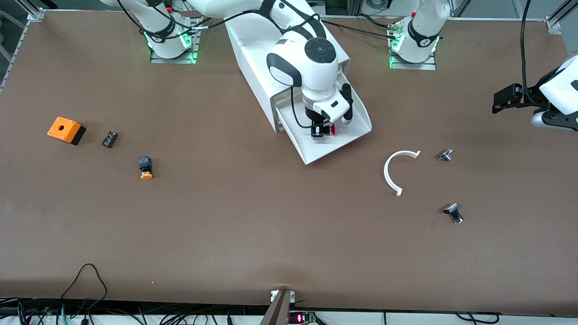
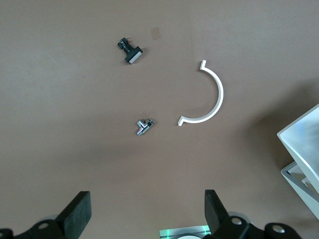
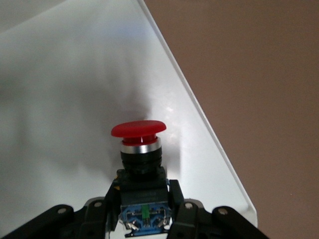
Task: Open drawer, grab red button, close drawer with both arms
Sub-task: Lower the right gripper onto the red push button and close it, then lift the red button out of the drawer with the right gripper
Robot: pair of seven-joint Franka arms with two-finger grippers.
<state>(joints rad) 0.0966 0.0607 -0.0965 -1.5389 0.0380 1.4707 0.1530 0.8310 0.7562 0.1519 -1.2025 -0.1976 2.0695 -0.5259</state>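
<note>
The drawer [image 1: 316, 155] stands pulled out of the white cabinet [image 1: 257, 67] in the middle of the table. My right gripper [image 1: 321, 131] is inside the open drawer, shut on the button's black-and-blue body. The button's red cap [image 1: 333, 130] points toward the left arm's end. In the right wrist view the button [image 3: 138, 129] sits between my right gripper's [image 3: 142, 199] fingers, over the drawer's white floor [image 3: 65, 99]. I cannot tell if it touches the floor. My left gripper [image 1: 555, 121] waits open and empty, high over the table's left-arm end, its fingers [image 2: 75, 214] wide apart.
An orange box with a hole [image 1: 66, 130], a small black part [image 1: 109, 139] and an orange-capped button [image 1: 145, 168] lie toward the right arm's end. A white arc piece [image 1: 393, 174] [image 2: 214, 94] and two small metal parts [image 1: 445, 155] [image 1: 454, 212] lie toward the left arm's end.
</note>
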